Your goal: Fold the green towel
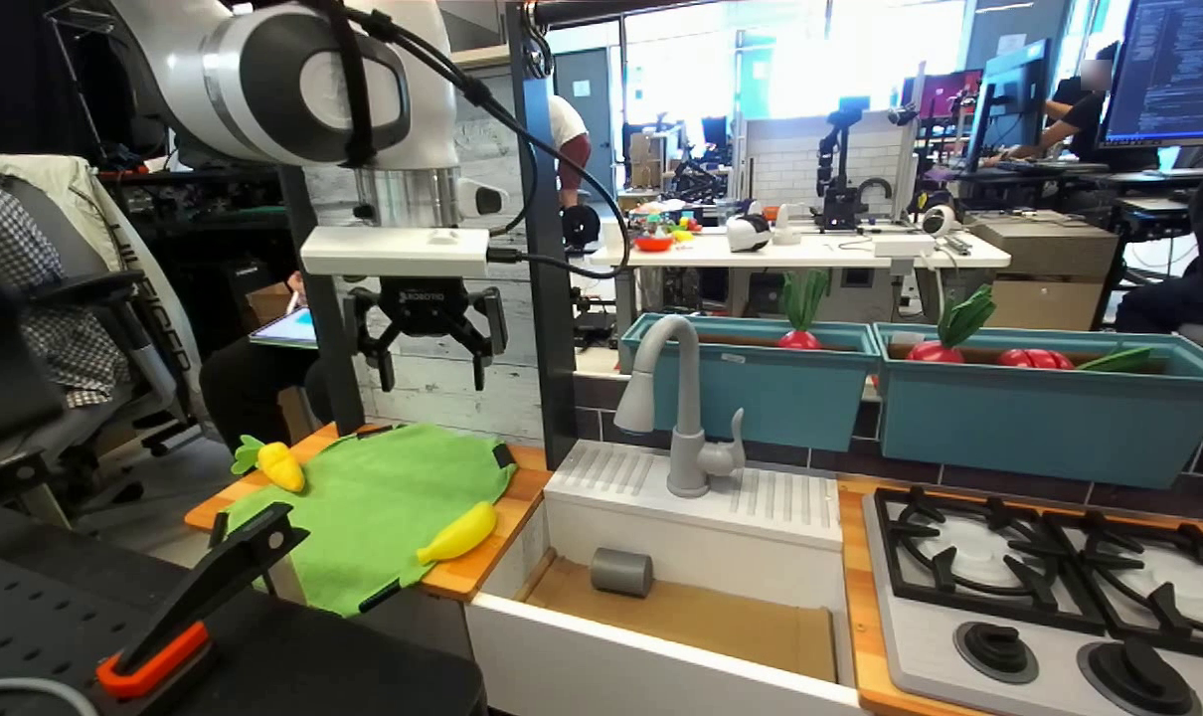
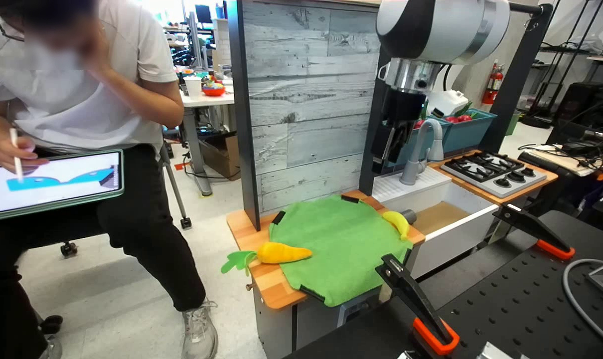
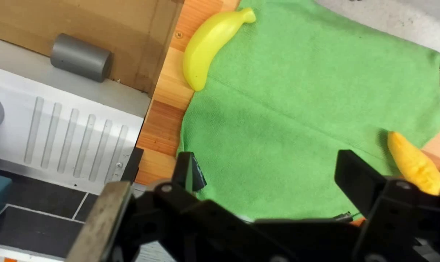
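Gripper (image 1: pixel 432 374) hangs high over the wood ctr (image 2: pixel 269 286), jaws spread wide. And there's the grn towel (image 3: pixel 278 109) on that ctr, approx. flat, blk strips (image 1: pixel 503 455) at its edges, one side overhanging. Yellow banana (image 1: pixel 459 534) lies across its edge nr the sink (image 1: pixel 651 660); carrot (image 2: pixel 281 253) opp., tip on cloth.

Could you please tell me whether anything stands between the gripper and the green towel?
Nothing visible stands between the gripper, its jaws open, and the green towel below. However, the banana lies partly on the edge near the sink, the carrot partly on the opposite edge; both may hinder folding.
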Action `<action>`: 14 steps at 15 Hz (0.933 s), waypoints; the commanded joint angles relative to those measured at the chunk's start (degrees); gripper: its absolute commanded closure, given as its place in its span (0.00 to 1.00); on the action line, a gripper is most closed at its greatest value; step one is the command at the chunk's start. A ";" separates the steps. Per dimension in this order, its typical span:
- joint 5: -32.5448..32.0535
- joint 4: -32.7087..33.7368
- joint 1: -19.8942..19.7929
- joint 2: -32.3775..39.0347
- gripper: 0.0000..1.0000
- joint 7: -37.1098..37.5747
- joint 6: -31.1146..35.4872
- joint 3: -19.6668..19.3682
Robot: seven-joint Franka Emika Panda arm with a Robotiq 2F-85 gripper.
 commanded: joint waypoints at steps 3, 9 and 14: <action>-8.84 7.90 3.24 7.74 0.00 7.52 -0.89 -3.47; -14.31 14.06 4.79 14.58 0.00 11.87 -0.85 -4.53; -17.01 18.40 7.20 19.09 0.00 15.05 0.40 -6.00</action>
